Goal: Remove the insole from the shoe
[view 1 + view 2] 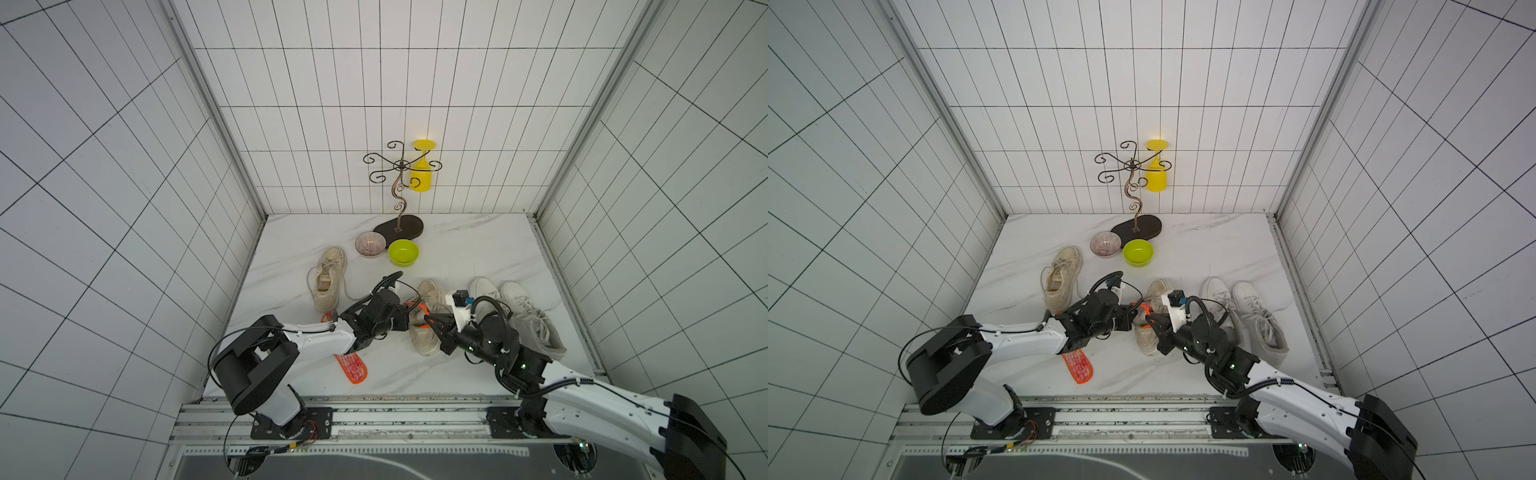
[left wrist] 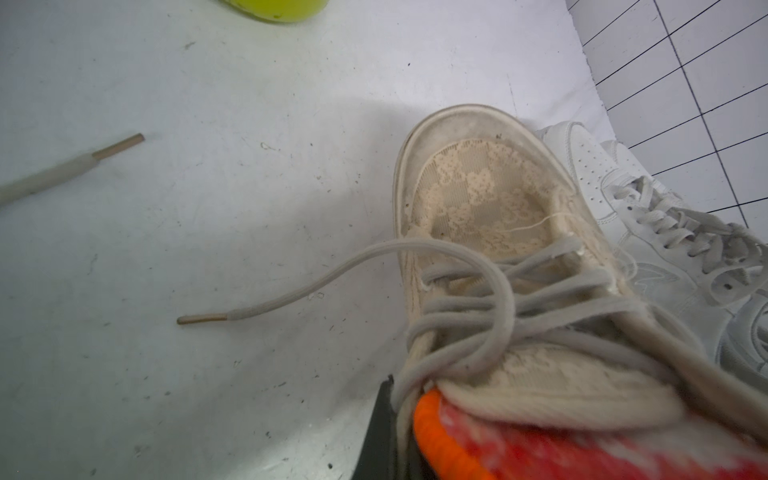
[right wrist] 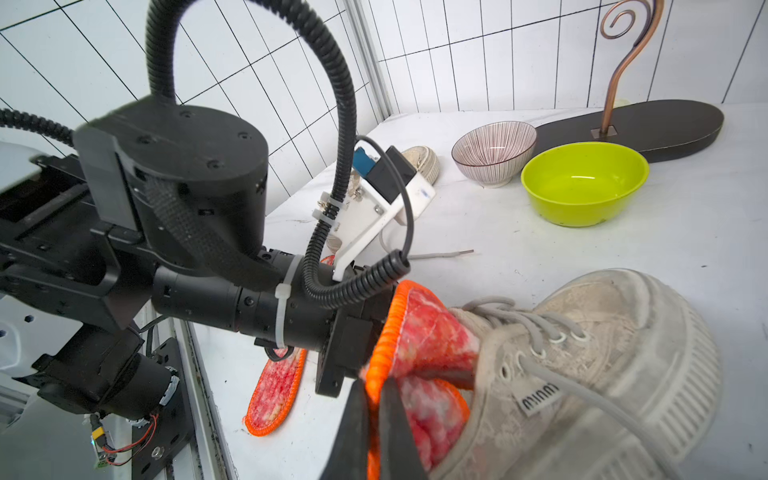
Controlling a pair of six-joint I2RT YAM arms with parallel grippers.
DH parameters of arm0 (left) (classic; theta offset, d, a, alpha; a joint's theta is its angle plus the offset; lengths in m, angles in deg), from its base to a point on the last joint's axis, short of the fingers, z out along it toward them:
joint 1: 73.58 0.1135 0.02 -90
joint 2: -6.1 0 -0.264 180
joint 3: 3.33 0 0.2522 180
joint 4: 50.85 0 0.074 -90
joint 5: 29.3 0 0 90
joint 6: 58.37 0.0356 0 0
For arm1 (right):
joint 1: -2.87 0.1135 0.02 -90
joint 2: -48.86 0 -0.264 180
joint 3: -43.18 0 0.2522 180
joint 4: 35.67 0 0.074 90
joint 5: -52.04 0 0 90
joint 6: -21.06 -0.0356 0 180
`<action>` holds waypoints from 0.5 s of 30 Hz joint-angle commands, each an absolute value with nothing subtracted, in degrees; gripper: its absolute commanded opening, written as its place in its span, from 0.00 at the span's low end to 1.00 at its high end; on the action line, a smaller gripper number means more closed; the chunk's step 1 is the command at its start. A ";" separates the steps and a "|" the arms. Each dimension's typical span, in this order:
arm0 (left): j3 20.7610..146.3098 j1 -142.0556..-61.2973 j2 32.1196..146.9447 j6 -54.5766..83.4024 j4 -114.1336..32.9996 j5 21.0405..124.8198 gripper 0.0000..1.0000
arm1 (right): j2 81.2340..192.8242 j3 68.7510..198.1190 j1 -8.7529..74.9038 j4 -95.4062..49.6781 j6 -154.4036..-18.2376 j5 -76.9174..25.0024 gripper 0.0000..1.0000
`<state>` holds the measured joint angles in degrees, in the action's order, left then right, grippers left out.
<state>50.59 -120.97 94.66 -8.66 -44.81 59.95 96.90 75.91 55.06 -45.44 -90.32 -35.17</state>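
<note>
Two hands meet at the beige sneaker (image 1: pixel 423 344), which stands near the middle of the marble bench (image 1: pixel 478 249) with its toe towards the back wall. The insole (image 3: pixel 424 328), red-and-pink with an orange stitched edge, is partly out of the sneaker: its heel end rises, bent, above the opening while the rest is hidden inside under the tongue and the grey laces.

The right hand (image 3: pixel 376 415) is closed, its two black fingers (image 3: pixel 353 419) pinching the insole's orange edge at the sneaker's opening. The left hand (image 3: pixel 349 361) is closed too and sits right against the raised heel end of the insole. The left wrist view shows one finger (image 2: pixel 380 419) touching the orange edge, but I cannot tell whether it really grips it.

A second insole (image 1: pixel 351 365) of the same kind lies flat on the bench, partly under the left arm. Another beige sneaker (image 1: pixel 328 278) stands behind it. Just beside the right arm stands a pair of white sneakers (image 1: pixel 519 301). Further back are a striped bowl (image 1: pixel 370 244), a green bowl (image 1: pixel 403 252) and a metal cup stand (image 1: pixel 399 226) with a yellow goblet (image 1: pixel 422 176) hanging upside down from it.
</note>
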 commanded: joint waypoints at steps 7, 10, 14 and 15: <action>47.79 -118.39 93.65 -6.48 -39.18 52.90 0.00 | 93.17 74.25 55.92 -49.17 -94.27 -51.75 0.00; 47.72 -119.98 92.04 -4.68 -39.12 51.89 0.00 | 93.98 75.55 55.57 -44.44 -98.55 -59.85 0.00; 47.66 -121.48 91.40 -4.41 -37.73 49.50 0.00 | 93.97 76.38 54.91 -39.49 -102.77 -65.62 0.00; 47.33 -121.04 91.52 -4.86 -37.53 49.45 0.00 | 93.13 75.84 54.74 -39.90 -103.14 -65.51 0.00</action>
<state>49.54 -122.53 91.73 -6.32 -43.35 57.46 95.80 75.34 55.78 -39.26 -99.02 -55.34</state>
